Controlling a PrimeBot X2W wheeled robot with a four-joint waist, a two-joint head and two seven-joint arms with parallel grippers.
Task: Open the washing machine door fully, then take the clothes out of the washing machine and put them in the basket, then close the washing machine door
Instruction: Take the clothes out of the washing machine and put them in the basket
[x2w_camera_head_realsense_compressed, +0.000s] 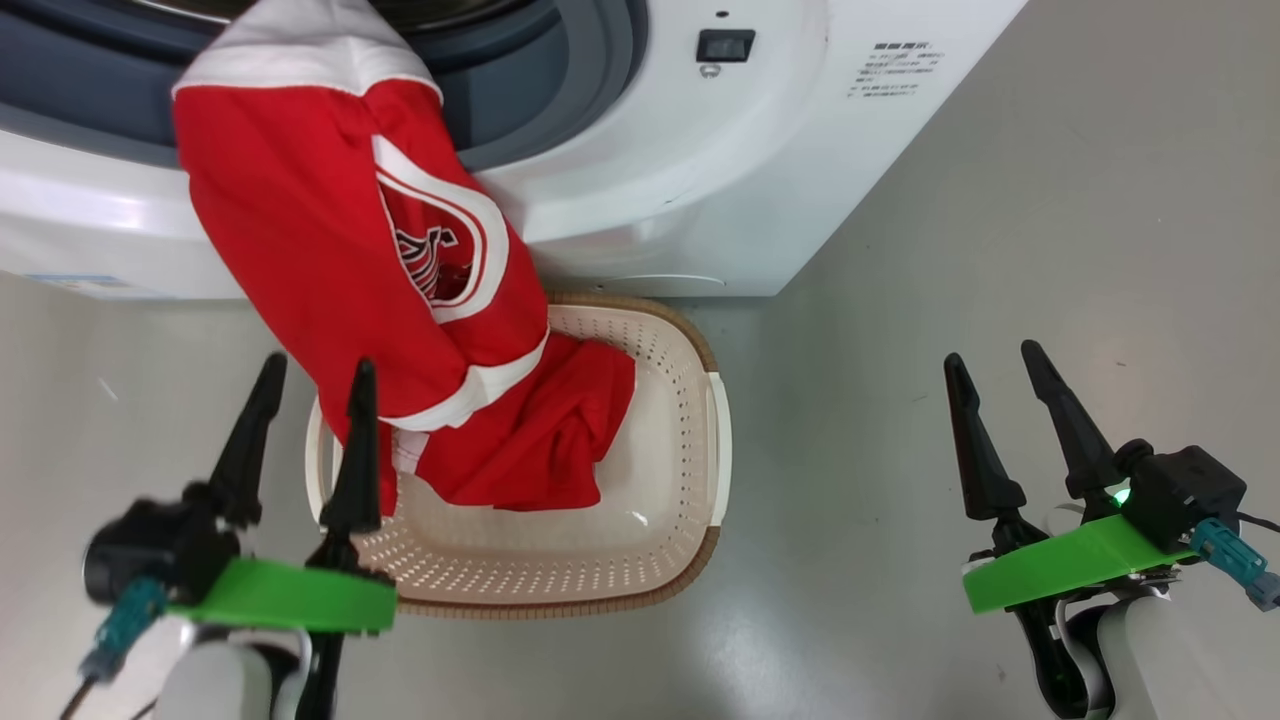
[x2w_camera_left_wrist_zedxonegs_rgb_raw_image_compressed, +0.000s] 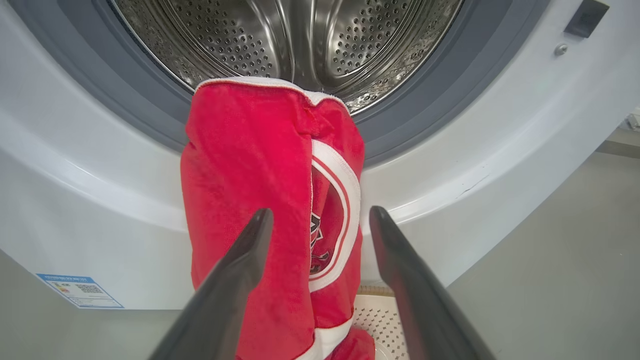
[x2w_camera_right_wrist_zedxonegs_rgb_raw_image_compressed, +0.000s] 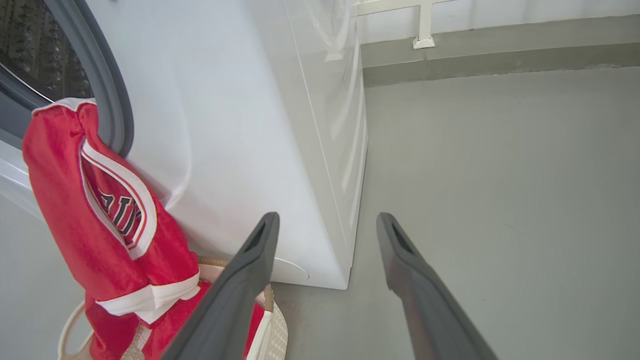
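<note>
The red clothes (x2w_camera_head_realsense_compressed: 340, 260) with white trim hang from the lip of the white washing machine (x2w_camera_head_realsense_compressed: 700, 160), and their lower end lies in the cream basket (x2w_camera_head_realsense_compressed: 680, 450) on the floor below. In the left wrist view the clothes (x2w_camera_left_wrist_zedxonegs_rgb_raw_image_compressed: 250, 170) drape down over the grey seal from the steel drum (x2w_camera_left_wrist_zedxonegs_rgb_raw_image_compressed: 285, 40). My left gripper (x2w_camera_head_realsense_compressed: 315, 375) is open, just in front of the hanging fabric, holding nothing. My right gripper (x2w_camera_head_realsense_compressed: 995, 365) is open over bare floor to the right of the basket. The washing machine door is out of view.
Grey floor (x2w_camera_head_realsense_compressed: 1050, 250) spreads to the right of the machine. A wall base with a white bracket (x2w_camera_right_wrist_zedxonegs_rgb_raw_image_compressed: 422, 30) runs behind it. A blue label sticker (x2w_camera_left_wrist_zedxonegs_rgb_raw_image_compressed: 80, 291) sits low on the machine's front.
</note>
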